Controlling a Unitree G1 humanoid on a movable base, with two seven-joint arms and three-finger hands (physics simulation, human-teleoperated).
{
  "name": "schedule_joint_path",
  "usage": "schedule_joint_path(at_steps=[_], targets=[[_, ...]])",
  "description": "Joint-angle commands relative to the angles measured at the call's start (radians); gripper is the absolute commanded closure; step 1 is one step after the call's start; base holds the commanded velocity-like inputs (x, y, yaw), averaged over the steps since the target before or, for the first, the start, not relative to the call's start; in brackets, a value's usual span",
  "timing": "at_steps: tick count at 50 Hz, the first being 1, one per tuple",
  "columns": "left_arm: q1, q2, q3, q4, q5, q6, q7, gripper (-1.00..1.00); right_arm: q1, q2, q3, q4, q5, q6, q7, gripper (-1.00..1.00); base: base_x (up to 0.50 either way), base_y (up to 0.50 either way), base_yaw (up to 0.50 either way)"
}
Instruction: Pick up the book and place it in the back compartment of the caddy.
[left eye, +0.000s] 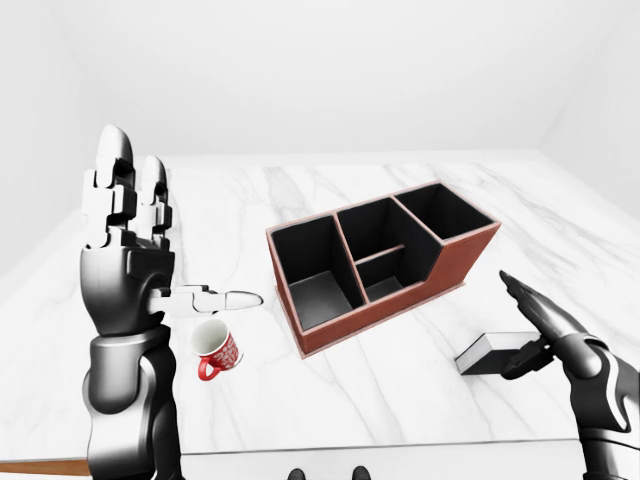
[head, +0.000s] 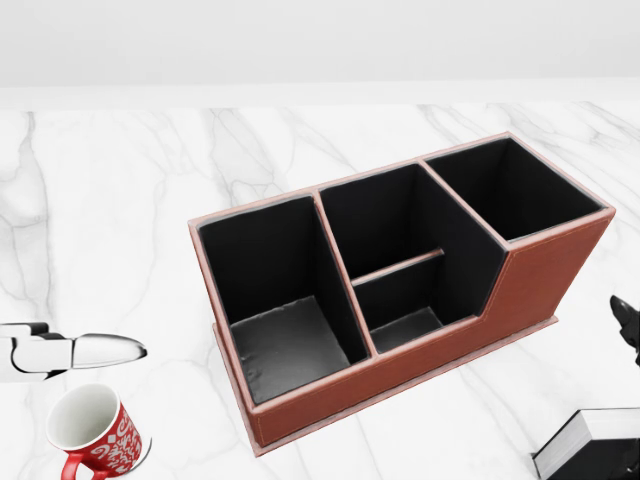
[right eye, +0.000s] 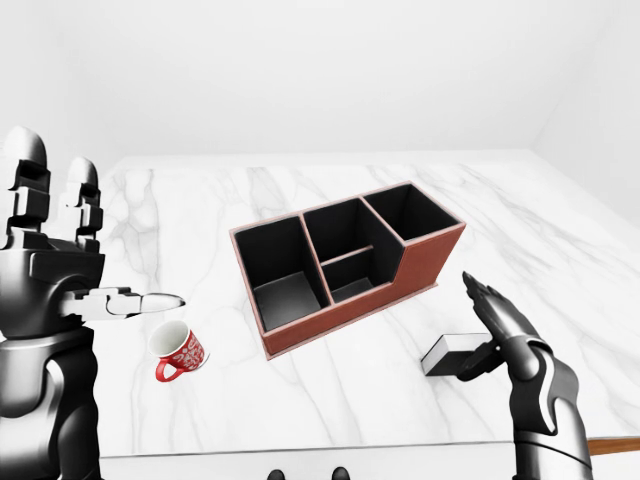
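Reaching my right hand (right eye: 500, 325) toward the book (right eye: 447, 352); nothing gripped yet.

Item one, the book: it lies flat on the marble table (left eye: 400, 380), in front of the caddy's right end in the left-eye view, dark cover up and pale page edge toward the caddy. Item two, my right hand: fingers open and extended, tilted forward over the book's right end, holding nothing; I cannot tell whether it touches the cover. I judge this a pre-grasp approach. Item three, my left hand (left eye: 125, 230): raised upright at the view's left, fingers straight up and spread, thumb pointing sideways above the red mug (left eye: 215, 348), empty, apparently parked clear of the work. Item four, the caddy: angled on the table, compartments empty, including the tall one at its upper right end.
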Motion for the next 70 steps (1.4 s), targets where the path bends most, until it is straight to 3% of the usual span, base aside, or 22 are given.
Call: schedule_joint_path(at_steps=[1,9,20,35,45,47,48,49,70], targets=[[0.001,-0.001,-0.002,0.002,0.003,0.000,-0.001,-1.00,0.003,-0.005,0.004,0.026,0.008,-0.012,-0.015,-1.00,0.00,0.00,0.00],[0.003,-0.002,-0.004,0.002,0.005,0.000,-0.001,-1.00,0.013,0.001,0.005,0.023,0.008,-0.014,-0.018,-1.00,0.00,0.00,0.00],[0.003,-0.003,-0.005,0.004,0.008,0.000,-0.002,-1.00,0.015,-0.003,0.008,0.078,0.017,-0.042,-0.051,-1.00,0.00,0.00,0.00],[0.001,-0.002,-0.002,0.004,0.005,0.000,-0.002,-1.00,0.012,0.000,0.021,0.076,0.015,-0.035,-0.050,-1.00,0.00,0.00,0.00],[0.001,-0.001,-0.001,0.003,0.005,0.000,-0.001,-1.00,0.007,-0.005,0.029,0.099,0.016,-0.049,-0.060,-1.00,0.00,0.00,0.00],[0.002,-0.002,-0.002,0.001,0.005,0.000,-0.001,-1.00,0.007,-0.005,0.029,0.100,0.017,-0.049,-0.060,-0.30,0.00,0.00,0.00],[0.003,-0.002,-0.003,0.002,0.006,0.000,-0.002,-1.00,0.008,-0.005,0.029,0.098,0.016,-0.049,-0.060,0.15,0.00,0.00,0.00],[0.003,-0.002,-0.003,0.002,0.006,0.000,-0.002,-1.00,0.012,-0.004,0.027,0.087,0.017,-0.047,-0.056,1.00,0.00,0.00,0.00],[0.001,-0.002,-0.003,0.003,0.007,0.000,-0.001,-1.00,0.025,0.021,0.007,-0.028,0.010,-0.011,-0.002,1.00,0.00,0.00,0.00]])
